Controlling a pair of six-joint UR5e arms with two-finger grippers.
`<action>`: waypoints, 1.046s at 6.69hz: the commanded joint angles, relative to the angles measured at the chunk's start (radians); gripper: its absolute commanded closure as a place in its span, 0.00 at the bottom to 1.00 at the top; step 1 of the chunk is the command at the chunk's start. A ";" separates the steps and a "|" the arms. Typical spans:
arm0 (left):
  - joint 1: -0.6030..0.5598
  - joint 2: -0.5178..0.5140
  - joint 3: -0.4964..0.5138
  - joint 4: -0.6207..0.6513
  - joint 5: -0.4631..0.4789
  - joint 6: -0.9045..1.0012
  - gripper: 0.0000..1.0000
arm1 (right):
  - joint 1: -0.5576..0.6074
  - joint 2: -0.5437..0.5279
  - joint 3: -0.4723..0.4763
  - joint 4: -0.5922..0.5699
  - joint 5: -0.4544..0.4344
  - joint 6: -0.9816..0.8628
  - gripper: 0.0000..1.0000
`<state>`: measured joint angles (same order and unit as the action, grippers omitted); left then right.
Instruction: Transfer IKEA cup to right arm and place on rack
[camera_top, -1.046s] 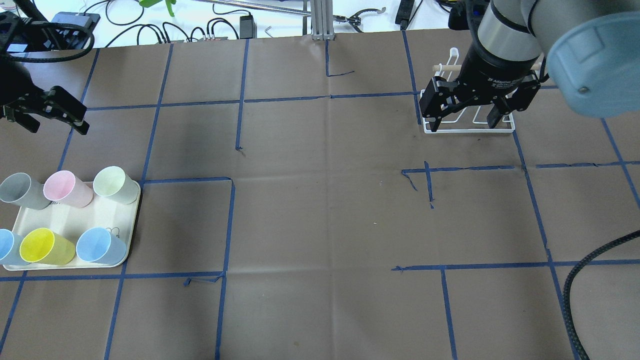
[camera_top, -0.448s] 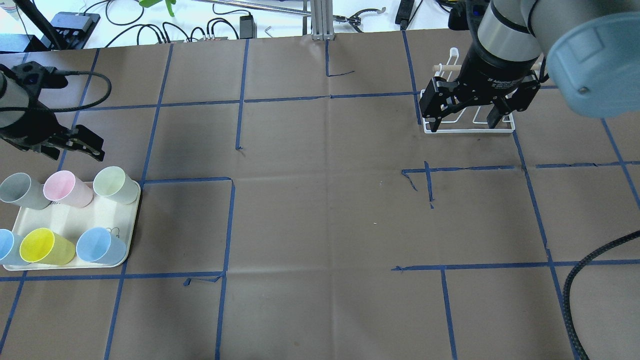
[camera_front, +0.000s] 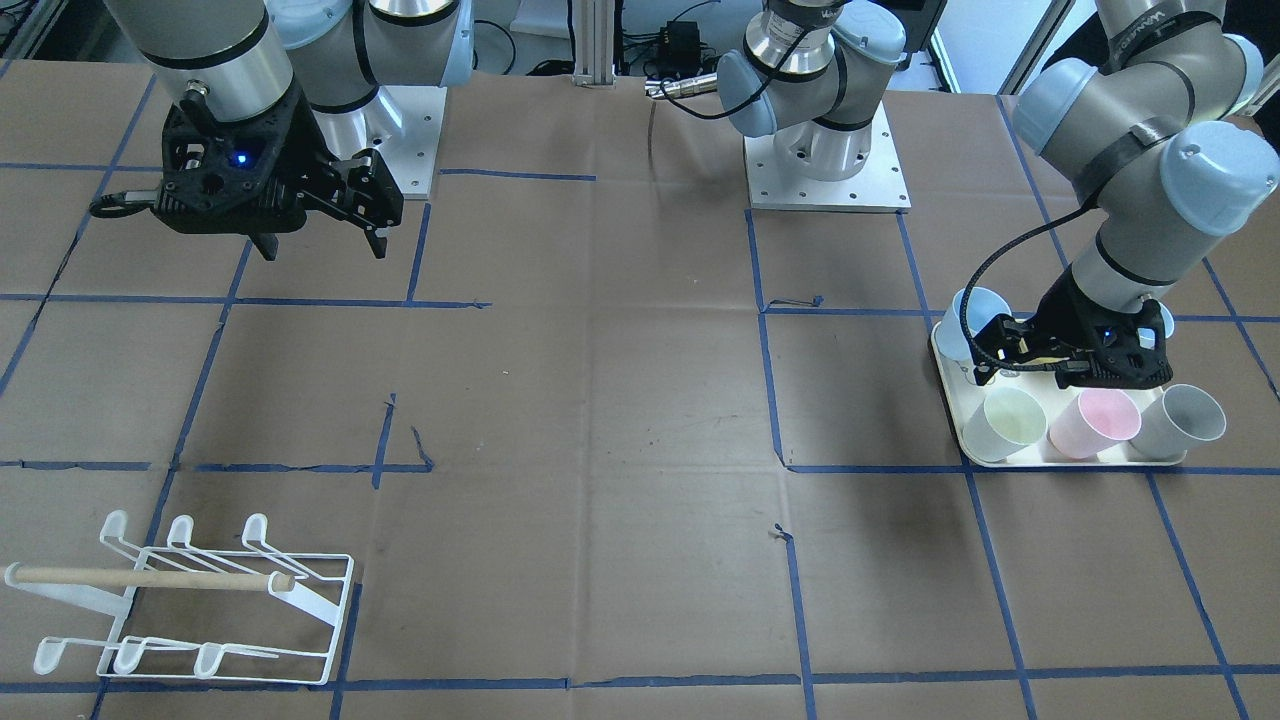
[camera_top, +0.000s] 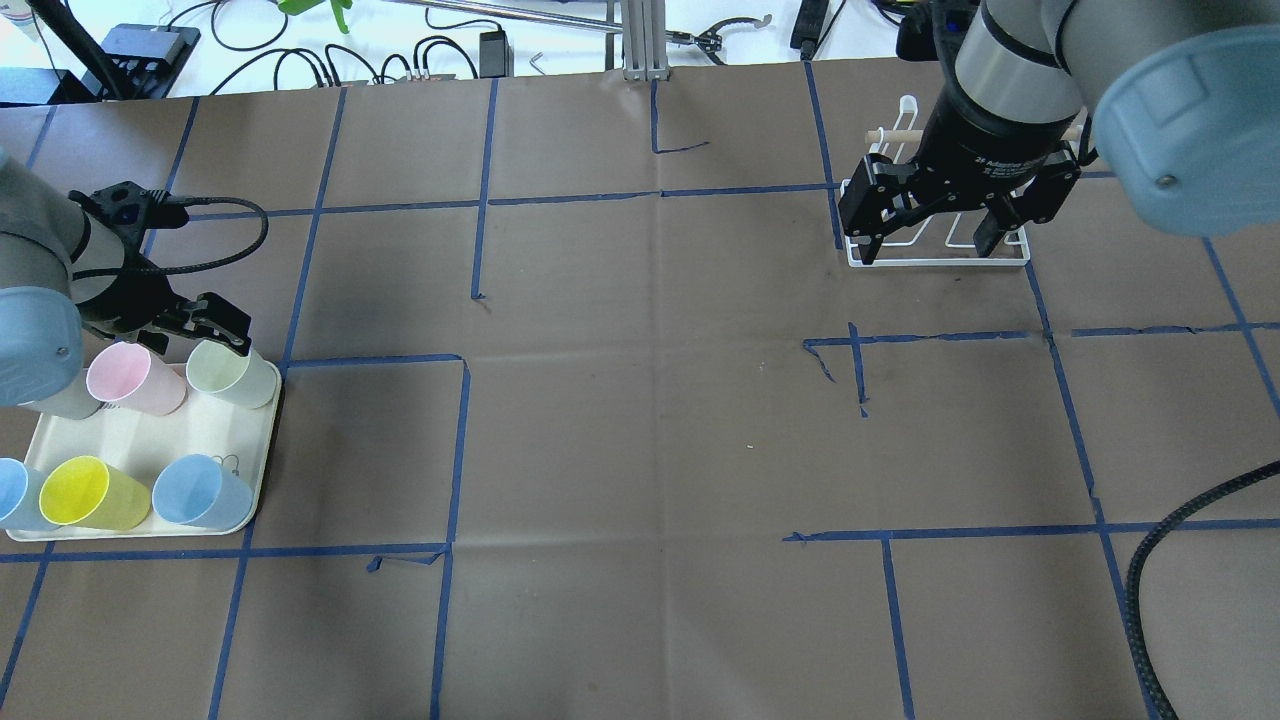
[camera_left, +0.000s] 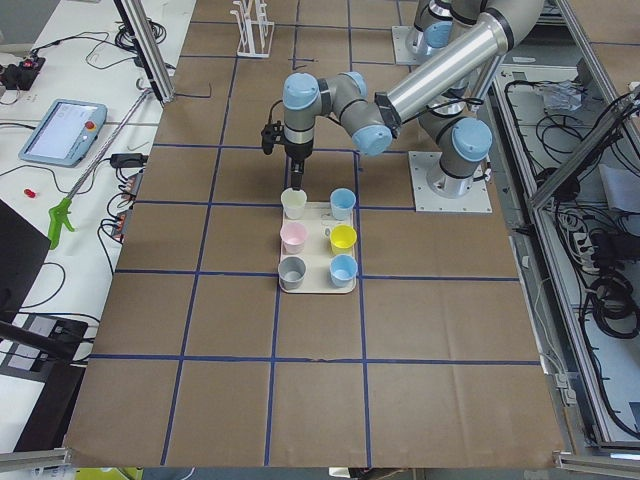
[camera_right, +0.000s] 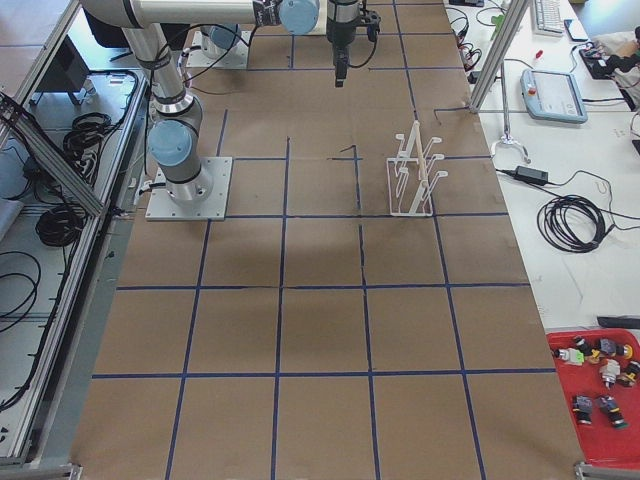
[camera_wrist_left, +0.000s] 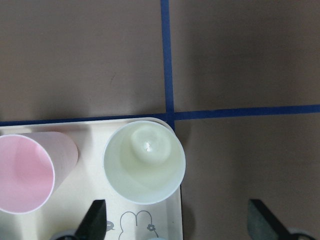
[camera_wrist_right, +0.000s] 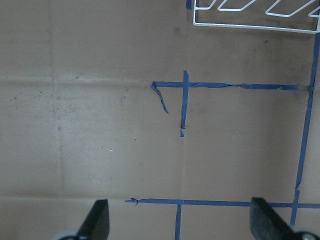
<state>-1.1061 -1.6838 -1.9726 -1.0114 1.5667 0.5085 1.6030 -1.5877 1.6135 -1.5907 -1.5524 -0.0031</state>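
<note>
Worktop (camera_top: 640, 450): brown paper, marked into squares with blue tape.

Right arm (camera_top: 1010, 80): reaches out high over the worktop's right half, wrist pointing down. Left arm (camera_front: 1140, 150): bent down over the left end, a black cable looping from its wrist.

Rack (camera_front: 200, 600): white wire, standing on the far right part of the worktop, prongs curling upward in two rows. Wooden dowel (camera_front: 150, 577) lies across it.

Tray (camera_top: 170, 440): cream, near the left edge, a small bunny drawing on its floor. Carries six cups, upright, mouths up, in two rows of three.

Right gripper (camera_top: 925, 240): fingers spread wide, holding nothing. Hangs well above the worktop on the robot's side of the rack; only the rack's near edge shows at the top of its wrist view.

Left gripper (camera_wrist_left: 176, 205): fingers spread, holding nothing. Hovers over the tray's far right corner, right above the pale green cup (camera_top: 232, 370). How far the fingers are above the rim, cannot tell.

Pale green cup: stands in that corner of the tray, free of the gripper. Pink cup (camera_top: 130, 378) just beside it, then grey cup (camera_top: 60, 405), partly hidden under the left arm's wrist. Near row: blue cup (camera_top: 200, 492), yellow cup (camera_top: 90, 493), second blue cup (camera_top: 12, 495) cut off by the overhead view's edge.
</note>
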 joint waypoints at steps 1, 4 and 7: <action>-0.003 -0.060 -0.003 0.030 -0.008 -0.030 0.01 | 0.000 0.000 -0.003 -0.003 0.003 -0.001 0.00; -0.003 -0.122 -0.008 0.048 -0.004 -0.045 0.01 | 0.000 0.002 0.006 -0.110 0.065 0.002 0.00; -0.001 -0.128 -0.009 0.047 0.006 -0.048 0.30 | 0.000 0.005 0.086 -0.414 0.190 0.081 0.00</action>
<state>-1.1077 -1.8101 -1.9816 -0.9652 1.5698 0.4589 1.6030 -1.5838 1.6509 -1.8676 -1.4131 0.0381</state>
